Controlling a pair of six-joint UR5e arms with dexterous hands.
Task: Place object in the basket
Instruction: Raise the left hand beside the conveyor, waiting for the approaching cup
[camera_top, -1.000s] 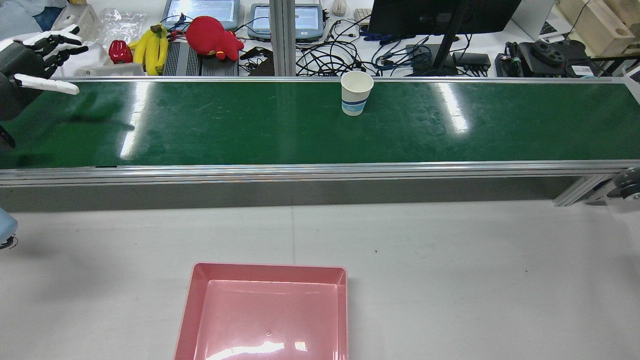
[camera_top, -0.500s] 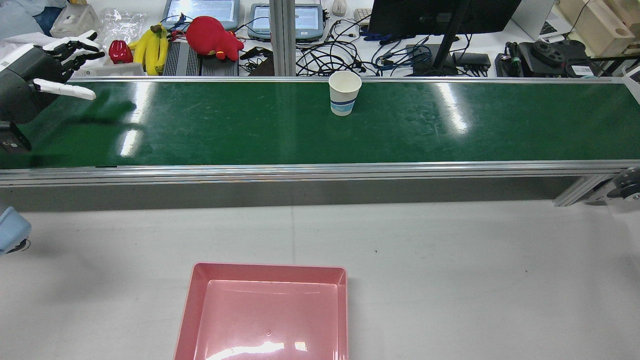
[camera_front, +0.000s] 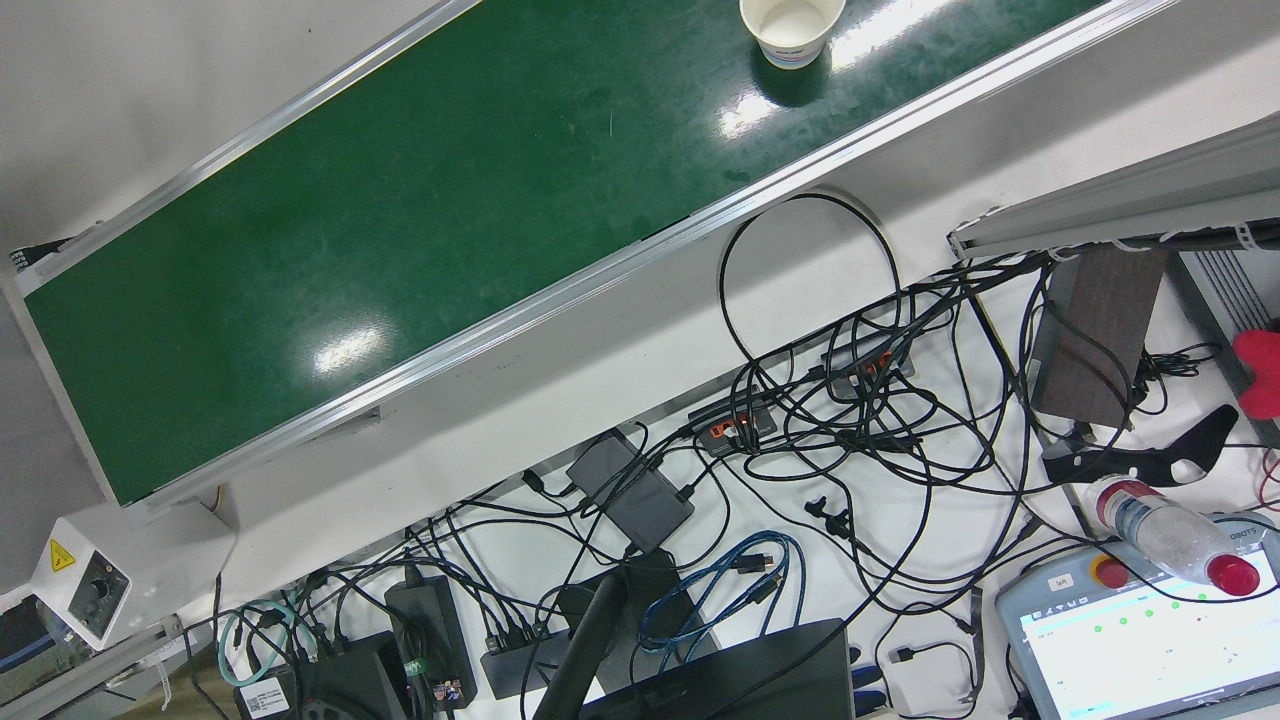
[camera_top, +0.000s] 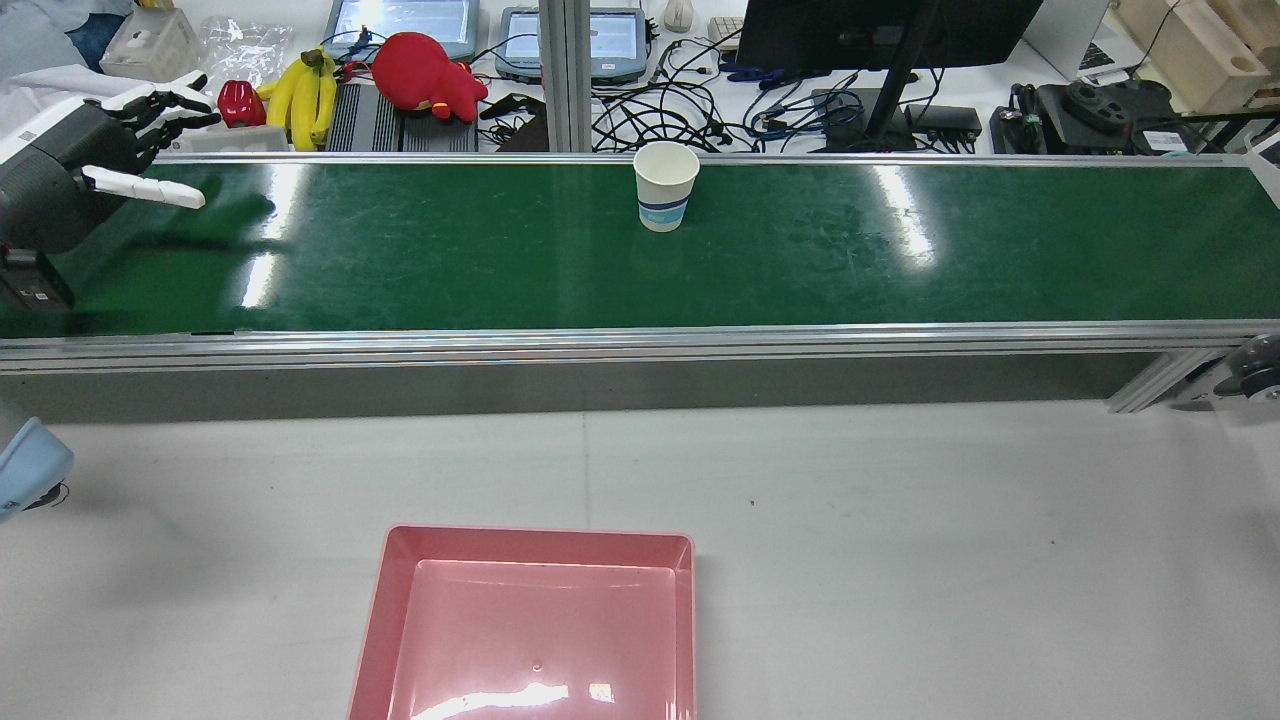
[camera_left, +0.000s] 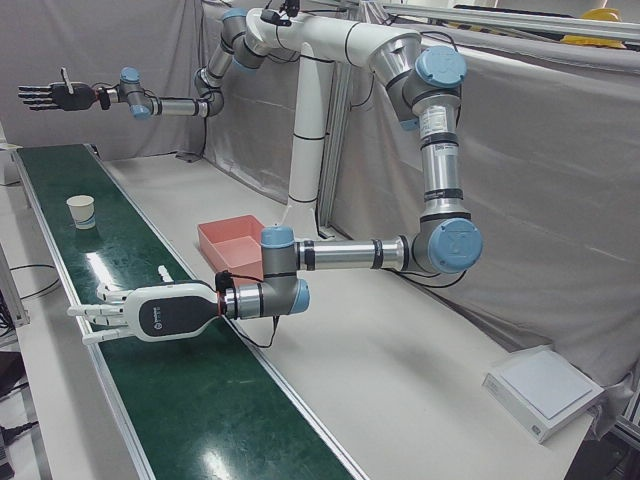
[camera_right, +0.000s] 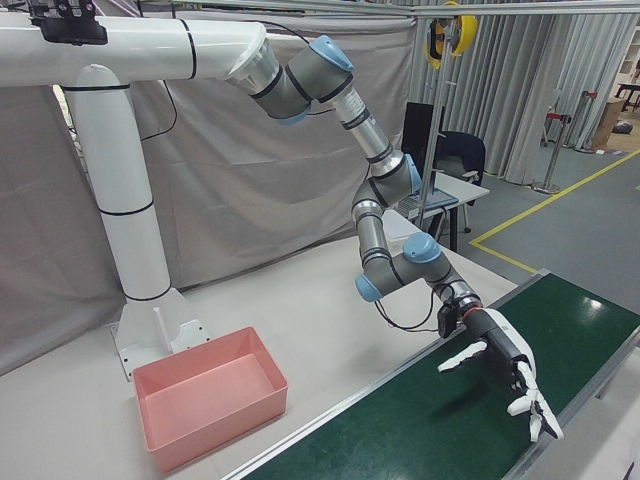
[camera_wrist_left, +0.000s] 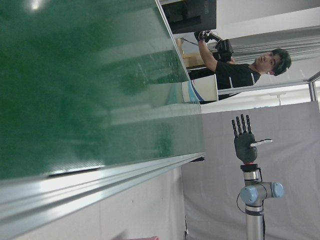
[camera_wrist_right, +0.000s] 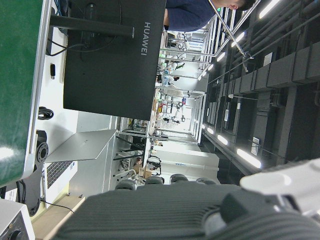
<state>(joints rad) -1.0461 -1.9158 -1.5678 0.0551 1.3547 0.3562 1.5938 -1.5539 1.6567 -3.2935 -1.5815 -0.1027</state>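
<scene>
A white paper cup (camera_top: 666, 186) with a blue band stands upright on the green conveyor belt (camera_top: 900, 250), near its far edge. It also shows in the front view (camera_front: 790, 29) and the left-front view (camera_left: 80, 210). The pink basket (camera_top: 530, 620) sits empty on the grey table in front of the belt. My left hand (camera_top: 95, 175) is open, fingers spread, low over the belt's left end, well left of the cup; it also shows in the left-front view (camera_left: 135, 312) and the right-front view (camera_right: 505, 375). My right hand (camera_left: 52, 95) is open and raised high near the belt's other end.
Behind the belt, a desk holds bananas (camera_top: 303, 95), a red plush toy (camera_top: 425, 72), tablets, a monitor (camera_top: 880, 30) and tangled cables (camera_front: 850, 420). The belt has raised aluminium rails (camera_top: 640, 340) along both edges.
The cup has travelled left along the belt toward my left hand. My left hand has shifted slightly right, further over the belt.
</scene>
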